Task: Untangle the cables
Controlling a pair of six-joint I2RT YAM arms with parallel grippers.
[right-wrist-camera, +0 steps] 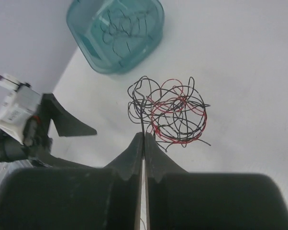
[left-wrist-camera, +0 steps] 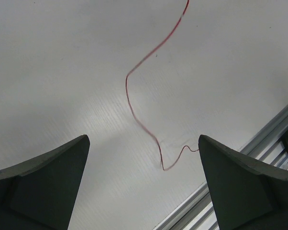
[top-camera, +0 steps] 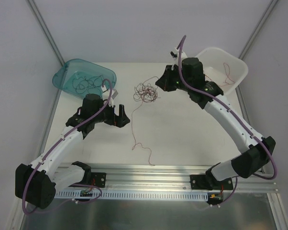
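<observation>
Tangle of cables [right-wrist-camera: 170, 115] on counter [right-wrist-camera: 239, 72] sits just ahead of right fingers [right-wrist-camera: 132, 158], pressed together on what looks like 1 black strand [right-wrist-camera: 142, 120] at its near edge; left fingers [left-wrist-camera: 53, 177], spread wide over 1 loose red strand [left-wrist-camera: 134, 110], hang well apart.

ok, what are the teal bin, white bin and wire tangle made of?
Teal bin: translucent glossy plastic, apparently; strands inside show through the wall.
White bin: opaque smooth plastic, faint sheen.
Tangle: thin wire, probably red and black plastic insulation; it holds springy curls. Core not visible.
</observation>
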